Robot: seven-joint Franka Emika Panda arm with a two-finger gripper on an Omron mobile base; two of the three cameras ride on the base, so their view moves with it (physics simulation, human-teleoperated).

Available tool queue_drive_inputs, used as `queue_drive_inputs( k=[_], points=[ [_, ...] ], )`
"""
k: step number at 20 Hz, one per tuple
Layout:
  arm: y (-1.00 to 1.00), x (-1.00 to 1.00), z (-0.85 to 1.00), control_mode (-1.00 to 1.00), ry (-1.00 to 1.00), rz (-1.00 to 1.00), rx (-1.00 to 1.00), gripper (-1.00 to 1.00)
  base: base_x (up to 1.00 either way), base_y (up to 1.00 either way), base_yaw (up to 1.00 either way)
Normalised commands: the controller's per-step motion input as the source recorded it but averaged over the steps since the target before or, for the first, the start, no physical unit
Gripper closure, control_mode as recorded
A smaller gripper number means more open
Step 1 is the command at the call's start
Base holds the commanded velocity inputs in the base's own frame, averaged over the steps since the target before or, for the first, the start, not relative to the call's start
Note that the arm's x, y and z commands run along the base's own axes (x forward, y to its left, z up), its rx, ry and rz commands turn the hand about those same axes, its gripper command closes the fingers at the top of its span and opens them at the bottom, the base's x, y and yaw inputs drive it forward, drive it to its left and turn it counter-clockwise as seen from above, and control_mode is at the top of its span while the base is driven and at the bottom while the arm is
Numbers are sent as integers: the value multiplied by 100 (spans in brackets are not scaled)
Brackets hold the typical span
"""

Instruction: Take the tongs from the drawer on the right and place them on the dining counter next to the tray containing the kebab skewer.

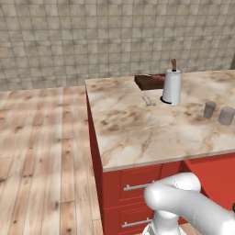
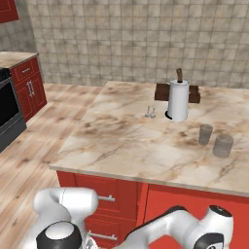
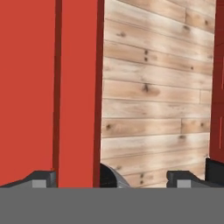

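The dining counter (image 1: 137, 133) (image 2: 126, 151) has a beige veined marble top on a red base. At its far side lies the dark brown tray (image 1: 148, 82) (image 2: 161, 91), partly behind a white paper towel roll (image 1: 172, 86) (image 2: 178, 100). The kebab skewer shows as red pieces on the tray. Two drawer fronts with silver handles (image 1: 137, 186) (image 2: 108, 198) are shut, and the tongs are hidden. My gripper (image 3: 113, 179) is open with nothing between its fingertips (image 3: 41, 178). It hangs low beside a red cabinet panel (image 3: 43, 87), facing the plank floor (image 3: 153, 96).
A small silvery utensil (image 1: 148, 101) (image 2: 150, 113) lies left of the roll. Two grey cups (image 1: 209, 109) (image 2: 205, 133) stand on the right of the top. A black oven (image 2: 8, 114) and red wall cabinets (image 2: 30, 87) are far left. Wooden floor (image 1: 41, 156) stretches to the left.
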Motion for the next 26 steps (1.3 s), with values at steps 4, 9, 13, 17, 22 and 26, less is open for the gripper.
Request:
queue_drive_inputs(
  k=[4, 9, 13, 17, 22, 26],
  points=[
    [0, -1, 91, -100, 14, 0, 0, -100, 0, 0, 0],
    [0, -2, 82, -100, 9, 0, 0, -100, 0, 0, 0],
    [10, 5, 45, -100, -1, 1, 0, -100, 0, 0, 0],
    [17, 15, 20, -100, -9, 6, 0, -100, 0, 0, 0],
    [20, 21, 20, -100, 2, 11, 0, -100, 0, 0, 0],
    [9, 19, 9, -100, 2, 9, 0, -100, 0, 0, 0]
  ],
)
